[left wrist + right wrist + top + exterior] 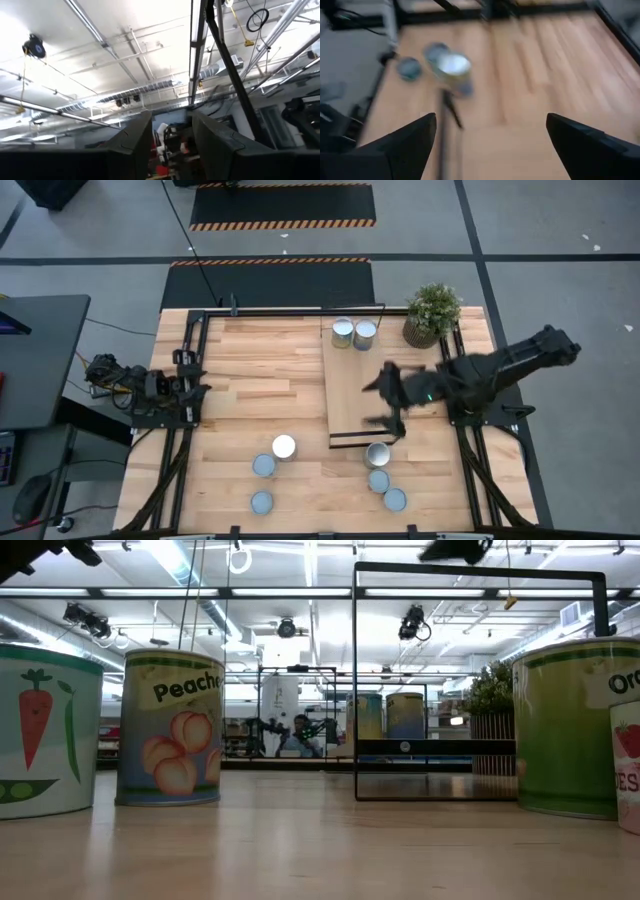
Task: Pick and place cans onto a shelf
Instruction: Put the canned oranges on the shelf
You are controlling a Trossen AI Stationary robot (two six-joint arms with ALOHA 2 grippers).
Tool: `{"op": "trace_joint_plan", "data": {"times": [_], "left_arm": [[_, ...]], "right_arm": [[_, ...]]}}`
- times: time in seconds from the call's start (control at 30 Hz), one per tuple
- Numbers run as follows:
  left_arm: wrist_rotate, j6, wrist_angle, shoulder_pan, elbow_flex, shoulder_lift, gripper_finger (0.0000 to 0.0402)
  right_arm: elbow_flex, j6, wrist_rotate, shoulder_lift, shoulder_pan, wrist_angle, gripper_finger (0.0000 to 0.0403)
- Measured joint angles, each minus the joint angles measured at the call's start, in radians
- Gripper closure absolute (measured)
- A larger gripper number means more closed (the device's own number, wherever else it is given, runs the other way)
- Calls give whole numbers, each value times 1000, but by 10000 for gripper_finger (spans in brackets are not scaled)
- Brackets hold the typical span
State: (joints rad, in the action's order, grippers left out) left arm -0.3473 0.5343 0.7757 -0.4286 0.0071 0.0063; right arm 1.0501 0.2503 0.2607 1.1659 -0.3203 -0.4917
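Your right gripper (392, 398) hangs over the shelf (345, 395), fingers spread wide and empty. At its 6 o'clock, a can (378, 454) stands just off the shelf's front edge, likely next. Two cans (354, 333) are shelved at 11 o'clock; six wait. The left gripper (192, 388), part open, is parked at 9 o'clock.

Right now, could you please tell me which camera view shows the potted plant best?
The high view: the potted plant shows whole at the table's far right corner, beside the shelf. The low view shows it side-on, far off. Neither wrist view shows it.
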Motion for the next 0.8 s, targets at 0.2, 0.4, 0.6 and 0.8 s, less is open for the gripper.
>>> {"op": "trace_joint_plan", "data": {"times": [0.2,0.4,0.6,0.8], "left_arm": [[0,75,14,0,0,0,253],[0,151,22,0,0,0,253],[0,180,37,0,0,0,253],[3,178,44,0,0,0,253]], "right_arm": [[-24,60,28,81,-154,161,18],[11,276,-44,168,-216,154,21],[103,593,-58,244,-277,52,48],[243,1143,-216,360,-379,-327,57]]}}
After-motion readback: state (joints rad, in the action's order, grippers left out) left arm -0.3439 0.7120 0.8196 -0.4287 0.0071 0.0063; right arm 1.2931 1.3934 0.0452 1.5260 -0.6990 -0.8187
